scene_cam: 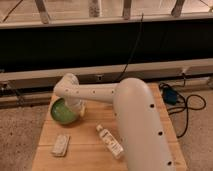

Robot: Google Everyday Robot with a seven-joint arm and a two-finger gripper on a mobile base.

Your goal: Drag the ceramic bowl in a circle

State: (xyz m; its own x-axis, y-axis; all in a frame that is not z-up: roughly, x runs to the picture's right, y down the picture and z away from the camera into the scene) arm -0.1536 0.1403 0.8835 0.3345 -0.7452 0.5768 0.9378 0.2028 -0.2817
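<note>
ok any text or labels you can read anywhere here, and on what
None can be read.
Bottle lying on the wooden table: it has a label, but its print is too blurred to read.
Small flat packet near the table's front left: no legible marking.
Ceramic bowl: plain green, no text.
Robot arm: only dark dots, no lettering.
The tool is at the bowl's right rim, shut on it; no marking shows.
</note>
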